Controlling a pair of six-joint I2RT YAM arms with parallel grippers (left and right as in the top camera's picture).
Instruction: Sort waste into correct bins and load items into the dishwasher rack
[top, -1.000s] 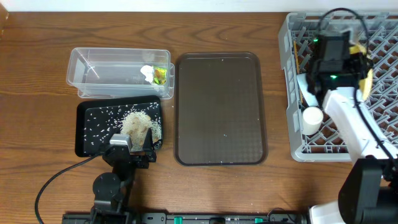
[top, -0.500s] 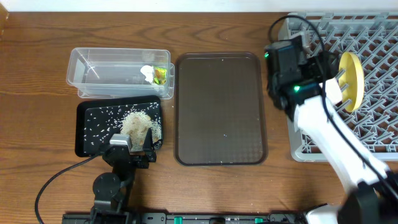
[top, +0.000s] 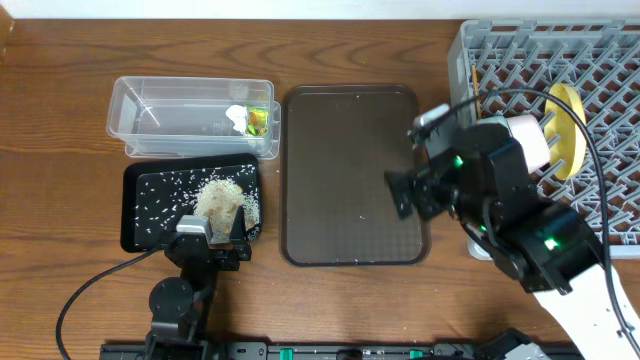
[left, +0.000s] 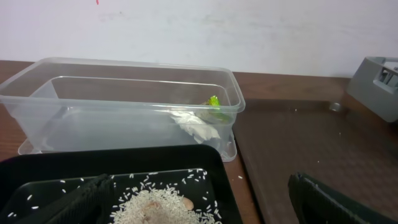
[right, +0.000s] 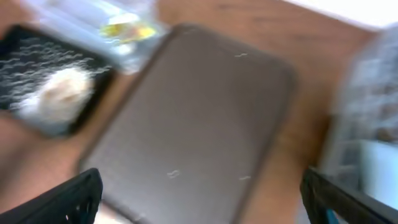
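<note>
The clear tub (top: 150, 120) holds the white scrap (top: 237, 118) and the green-and-orange wrapper (top: 258, 121); both show in the left wrist view, the scrap (left: 196, 126) and the wrapper (left: 216, 104). A rice clump (top: 222, 198) lies in the black tray (top: 145, 205). My left gripper (top: 213, 236) rests open at that tray's near edge, over the rice (left: 158, 205). The yellow plate (top: 568, 128) stands on edge in the grey rack (top: 540, 55), next to a white bowl (top: 527, 140) and the chopsticks (top: 476, 85). My right gripper (top: 404, 192) hangs open and empty over the brown tray's right edge.
The dark brown serving tray (top: 340, 170) lies between the bins and the rack, with a few stray grains on it. My right arm (top: 520, 225) covers the rack's near-left corner. The right wrist view is blurred, showing the brown tray (right: 199, 106) and the rice (right: 59, 93).
My right arm has swung left from the rack to the brown tray. Its gripper has opened, leaving the yellow plate upright in the rack. The left arm has not moved.
</note>
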